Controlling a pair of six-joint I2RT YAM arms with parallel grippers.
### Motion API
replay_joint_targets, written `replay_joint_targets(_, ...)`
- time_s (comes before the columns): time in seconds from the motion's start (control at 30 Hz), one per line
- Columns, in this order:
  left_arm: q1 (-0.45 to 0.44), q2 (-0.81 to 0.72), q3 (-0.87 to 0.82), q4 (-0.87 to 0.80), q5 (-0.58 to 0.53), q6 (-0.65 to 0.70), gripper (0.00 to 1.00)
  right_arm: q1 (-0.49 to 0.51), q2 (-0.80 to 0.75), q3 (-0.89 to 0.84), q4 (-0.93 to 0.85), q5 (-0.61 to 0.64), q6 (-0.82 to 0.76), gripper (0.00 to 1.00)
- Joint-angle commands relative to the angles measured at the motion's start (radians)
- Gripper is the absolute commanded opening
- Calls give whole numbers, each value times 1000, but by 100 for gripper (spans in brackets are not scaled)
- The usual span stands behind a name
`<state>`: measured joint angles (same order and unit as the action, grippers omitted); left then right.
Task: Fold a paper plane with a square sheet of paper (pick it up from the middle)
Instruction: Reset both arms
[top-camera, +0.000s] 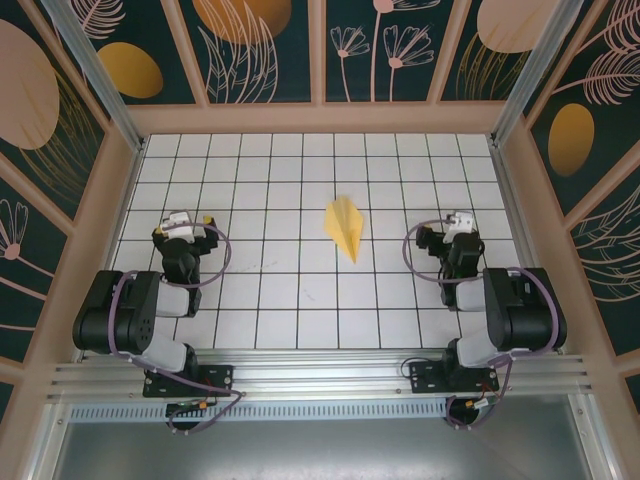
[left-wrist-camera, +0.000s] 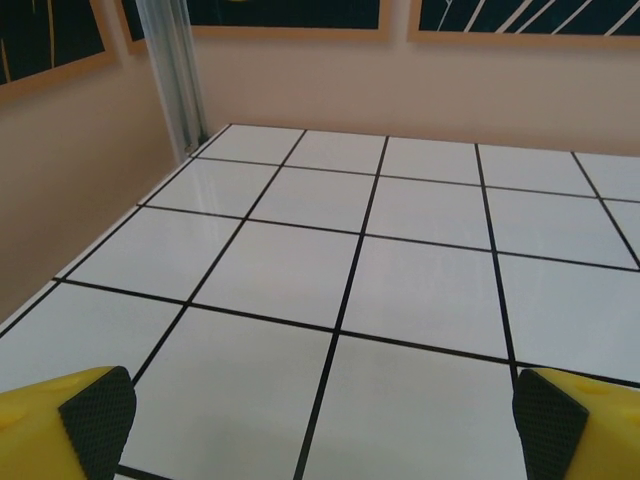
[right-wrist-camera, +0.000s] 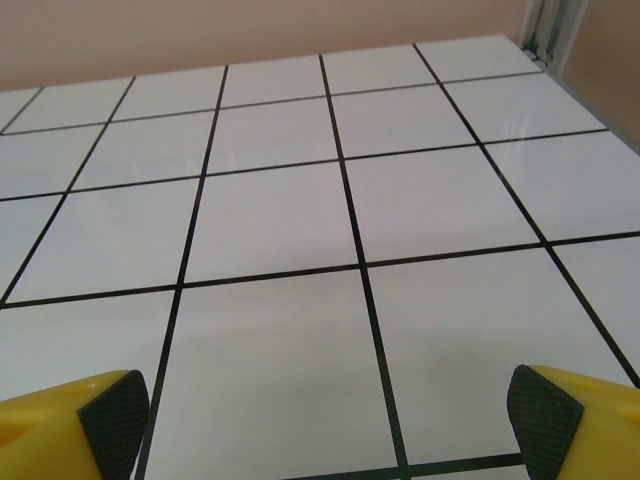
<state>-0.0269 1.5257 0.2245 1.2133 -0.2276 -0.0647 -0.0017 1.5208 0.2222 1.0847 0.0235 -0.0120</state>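
- One paper plane (top-camera: 345, 228) on show: pale yellow, lying near the middle of the white-tiled worktop (top-camera: 280, 300). Its pointed nose aims at the near edge and its broad tail at the far wall.
- Two arms, both parked wide. The left arm (top-camera: 130, 315) is tucked at the left side and the right arm (top-camera: 515, 310) at the right. The plane lies between them, well apart from each.
- Left fingers (left-wrist-camera: 97, 410) are spread right out to the corners of their wrist view, with nothing but bare tile between the black pads. Empty.
- Right fingers (right-wrist-camera: 545, 410): same story, gaping wide and holding nothing.
- Judging by the shape, the folding looks done. That is a dart with a crease down its length, not a flat square.
- Handling, as I read it: featherweight and thin, only as stiff as its creases make it. A hard pinch would crush the folds, and a nudge could send it skating across that glossy tile.
- Best hold, I'd say, is the central crease at about mid-length, with the fingers closing across it from either side.
- The wing edges and nose tip look like the floppy parts, and a grab there would likely bend them.
- One risk: it lies low, so a descending finger may press it flat rather than lift it.
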Motion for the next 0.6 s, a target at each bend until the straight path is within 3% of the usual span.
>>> replay_joint_targets(0.0,12,-1,0,90,31,-27,99,-29,16,7,168,-81,4,95)
replay_joint_targets(0.1,12,-4,-3,94,33,-24,98,-30,22,9,170,-27,27,99)
replay_joint_targets(0.57,12,-2,1,89,54,-17,99,-27,21,10,164,-23,27,99)
